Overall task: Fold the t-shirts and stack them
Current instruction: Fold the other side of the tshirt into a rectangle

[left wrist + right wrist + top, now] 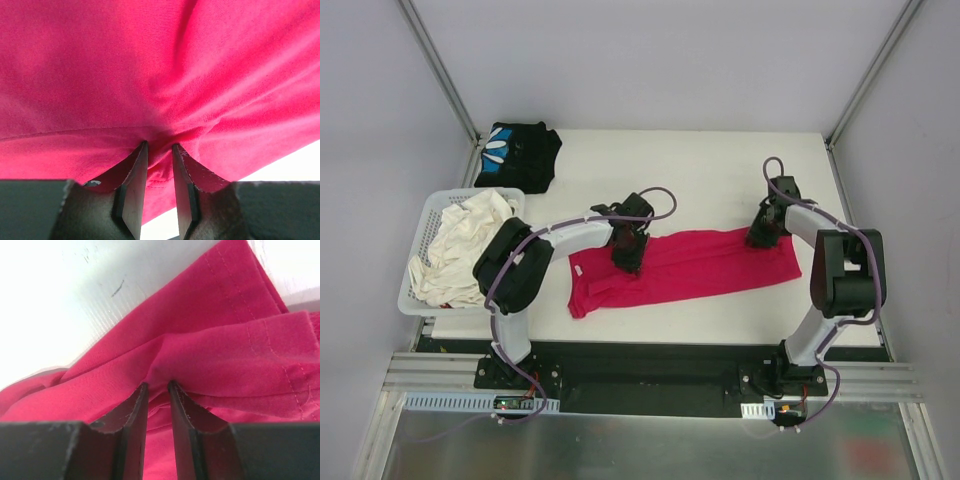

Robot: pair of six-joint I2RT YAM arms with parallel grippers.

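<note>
A magenta-red t-shirt lies stretched in a long band across the middle of the white table. My left gripper is shut on a pinch of its cloth near the left end, the fabric bunched between the jaws. At the right end, my right gripper is shut on a fold of the same shirt by its upper edge; a stitched hem shows beside it. The black t-shirt with a blue-and-white print lies folded at the table's far left corner.
A white lattice basket holding crumpled cream cloth stands at the left edge, beside my left arm. Metal frame posts rise at the back corners. Bare white table lies behind the red shirt.
</note>
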